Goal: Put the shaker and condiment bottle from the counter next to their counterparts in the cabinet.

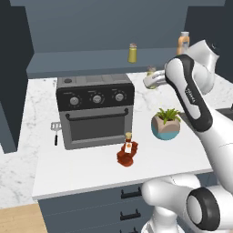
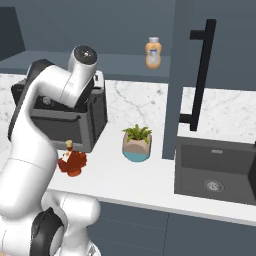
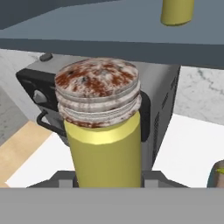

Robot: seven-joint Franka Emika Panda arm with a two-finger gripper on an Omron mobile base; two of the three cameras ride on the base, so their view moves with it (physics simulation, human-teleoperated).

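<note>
The gripper [image 3: 107, 183] is closed around the shaker [image 3: 103, 131], a smooth yellow-green cylinder with a ridged, rust-speckled greyish cap, held upright in the air just right of the black toaster oven [image 1: 95, 111] and below the cabinet [image 1: 91, 61] shelf. On that shelf stand another yellow-green shaker [image 1: 132, 53] and an orange bottle [image 2: 153, 52]. The bulbous, ridged red-brown condiment bottle [image 1: 128, 153], its small white label unreadable, stands near the counter [image 1: 82, 170] front edge, before the oven, left of a potted plant [image 1: 166, 123].
</note>
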